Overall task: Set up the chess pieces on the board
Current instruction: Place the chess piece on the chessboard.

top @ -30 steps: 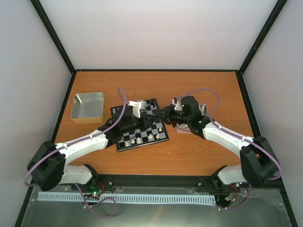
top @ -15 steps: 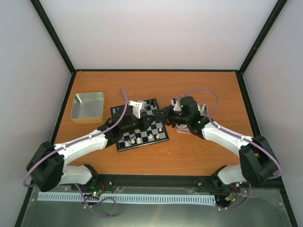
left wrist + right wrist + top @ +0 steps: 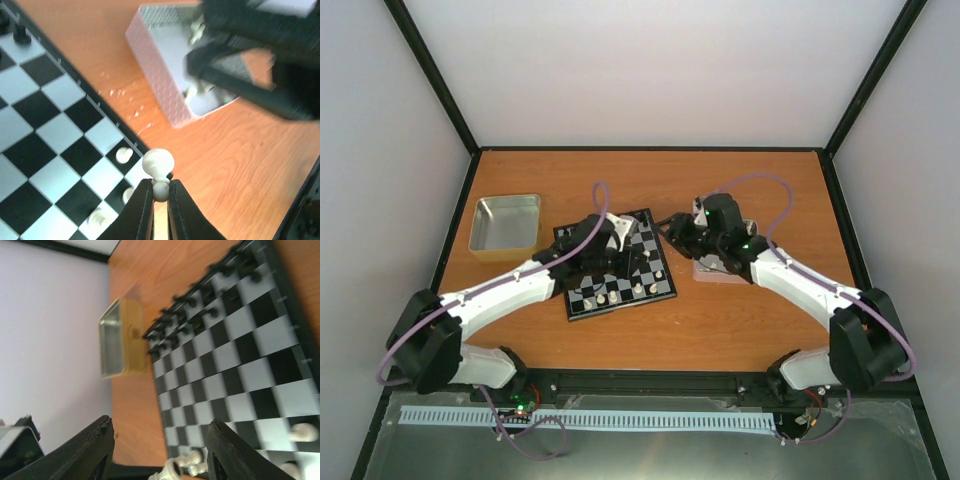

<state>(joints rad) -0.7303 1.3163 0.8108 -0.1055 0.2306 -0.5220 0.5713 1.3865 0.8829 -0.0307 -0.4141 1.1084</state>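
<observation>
The board (image 3: 617, 268) lies at the table's middle, black figures along its far rows, cream-white chess pieces (image 3: 620, 294) along its near rows. My left gripper (image 3: 160, 189) is shut on one cream-white piece (image 3: 158, 163), holding it by its narrow part over the board's (image 3: 50, 125) right edge; other white pieces (image 3: 123, 155) stand on squares beside it. From above, the left gripper (image 3: 645, 258) hangs over the board's right side. My right gripper (image 3: 672, 228) is open and holds nothing, just right of the board. Its fingers (image 3: 97, 447) frame the board (image 3: 235, 355) and some white pieces (image 3: 186, 461).
A silver metal tray (image 3: 724, 265) sits under the right arm, right of the board; white pieces (image 3: 192, 91) lie in this tray (image 3: 165, 85). A second metal tray (image 3: 506, 226) stands at the left. Black figures (image 3: 200, 310) line the board's far side.
The right gripper has opened and drawn back to the right from the board's edge, where both grippers met. The left arm has stayed over the board, its jaws now shut on a white piece.
</observation>
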